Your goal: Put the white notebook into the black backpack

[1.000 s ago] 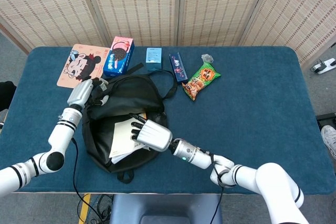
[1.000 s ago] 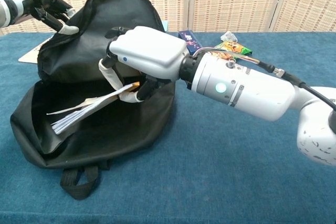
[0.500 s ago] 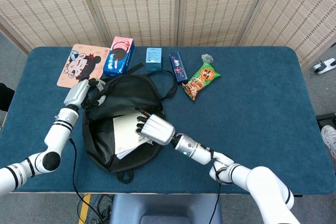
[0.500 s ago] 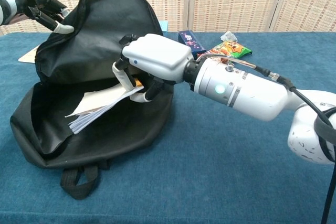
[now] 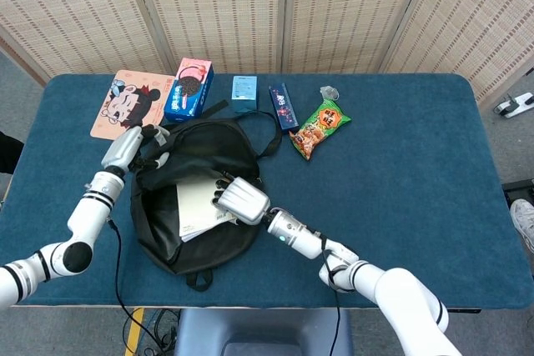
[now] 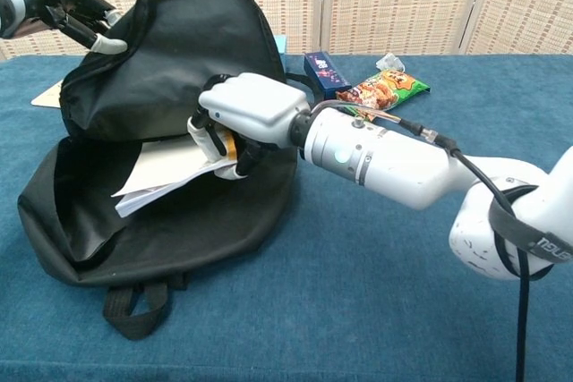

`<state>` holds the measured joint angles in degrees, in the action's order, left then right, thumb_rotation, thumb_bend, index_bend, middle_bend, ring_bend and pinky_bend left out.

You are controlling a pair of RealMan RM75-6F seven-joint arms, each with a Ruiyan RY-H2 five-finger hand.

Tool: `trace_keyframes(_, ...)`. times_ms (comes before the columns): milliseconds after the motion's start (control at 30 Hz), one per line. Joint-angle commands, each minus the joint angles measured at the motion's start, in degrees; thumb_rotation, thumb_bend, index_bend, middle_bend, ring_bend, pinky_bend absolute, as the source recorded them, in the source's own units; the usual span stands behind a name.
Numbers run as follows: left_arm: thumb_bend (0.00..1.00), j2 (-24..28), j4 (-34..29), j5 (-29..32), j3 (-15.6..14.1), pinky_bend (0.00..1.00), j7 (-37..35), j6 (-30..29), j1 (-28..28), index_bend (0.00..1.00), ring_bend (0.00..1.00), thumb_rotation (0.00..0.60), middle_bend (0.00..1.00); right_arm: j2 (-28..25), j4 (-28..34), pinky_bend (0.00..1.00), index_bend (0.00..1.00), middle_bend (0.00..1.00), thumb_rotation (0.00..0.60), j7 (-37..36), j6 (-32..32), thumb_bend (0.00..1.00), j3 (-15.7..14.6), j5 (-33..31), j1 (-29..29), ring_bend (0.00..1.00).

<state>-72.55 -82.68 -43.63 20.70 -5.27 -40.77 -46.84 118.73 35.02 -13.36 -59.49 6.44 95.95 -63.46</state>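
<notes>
The black backpack (image 5: 196, 243) lies open on the blue table, its flap (image 6: 170, 42) lifted. My left hand (image 5: 138, 143) grips the flap's upper edge and shows at the far left of the chest view as left hand (image 6: 67, 15). The white notebook (image 5: 200, 206) sits partly inside the opening, its pages (image 6: 166, 172) poking out at an angle. My right hand (image 5: 242, 200) holds the notebook's near corner, fingers curled around it, also seen as right hand (image 6: 246, 114) at the bag's mouth.
Behind the backpack lie a cartoon-print pad (image 5: 129, 103), a blue cookie box (image 5: 189, 89), a small light-blue box (image 5: 244, 92), a dark slim box (image 5: 284, 106), a green snack bag (image 5: 321, 128) and a clear wrapper (image 5: 330, 92). Backpack straps (image 6: 134, 301) trail toward the table's front edge.
My right hand has pushed the notebook further back and deeper into the backpack opening. The left hand keeps hold of the flap and has shifted only slightly.
</notes>
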Motion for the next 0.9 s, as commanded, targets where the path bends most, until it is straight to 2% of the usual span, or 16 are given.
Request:
trace_keyframes(33,0.45,0.4,-0.5,-0.5,-0.2,0.04,-0.3,0.1,0.1,0.76,0.24,0.6,0.28,0.7,-0.5,0.08,0.71,0.56,0.6,0.4,0.7,0.43,0.3,-0.5,-0.6,0.31)
trace_keyframes(100,0.45,0.6,-0.7,-0.7,-0.3,0.04,-0.5,0.1,0.2,0.76,0.24,0.6,0.28,1.3,-0.7,0.08,0.71,0.55,0.6,1.1,1.2,0.41,0.4,-1.0,-0.9,0.31)
trace_keyframes(167,0.45,0.7,-0.8,-0.8,-0.4,0.04,-0.7,0.1,0.2,0.76,0.24,0.6,0.28,1.7,-0.7,0.08,0.67,0.52,0.6,1.8,1.4,0.33,0.6,-1.3,-1.1,0.31)
trace_keyframes(233,0.45,0.9,-0.9,-0.8,-0.6,0.04,-0.8,0.2,0.2,0.76,0.24,0.6,0.28,2.0,-0.3,0.08,0.58,0.5,0.6,2.7,1.6,0.25,0.7,-1.7,-1.1,0.31)
trace_keyframes(300,0.45,1.1,-0.9,-0.8,-0.7,0.04,-1.0,0.4,0.2,0.76,0.24,0.6,0.28,1.8,0.3,0.08,0.43,0.46,0.6,3.7,1.3,0.13,0.6,-1.9,-0.9,0.29)
trace_keyframes(400,0.45,1.3,-0.9,-0.8,-0.9,0.04,-1.3,0.5,0.3,0.76,0.24,0.6,0.28,0.9,2.0,0.08,0.24,0.4,0.6,5.4,1.1,0.03,0.5,-2.3,-0.2,0.25)
trace_keyframes(567,0.45,1.5,-1.2,-1.1,-1.3,0.04,-1.7,0.4,0.6,0.75,0.24,0.6,0.28,-2.3,7.5,0.08,0.09,0.33,0.6,9.1,0.8,0.0,0.1,-2.9,1.4,0.21)
trace_keyframes(700,0.45,1.8,-1.9,-1.5,-1.8,0.04,-1.9,0.2,1.0,0.75,0.24,0.6,0.28,-6.7,13.6,0.08,0.05,0.29,0.6,12.1,-0.2,0.0,-1.2,-2.8,3.8,0.19)
trace_keyframes(900,0.45,2.0,-3.4,-3.3,-2.6,0.04,-2.5,-0.9,2.2,0.71,0.24,0.6,0.28,-15.1,24.1,0.08,0.05,0.28,0.6,17.7,-2.9,0.0,-4.1,-2.2,8.5,0.18)
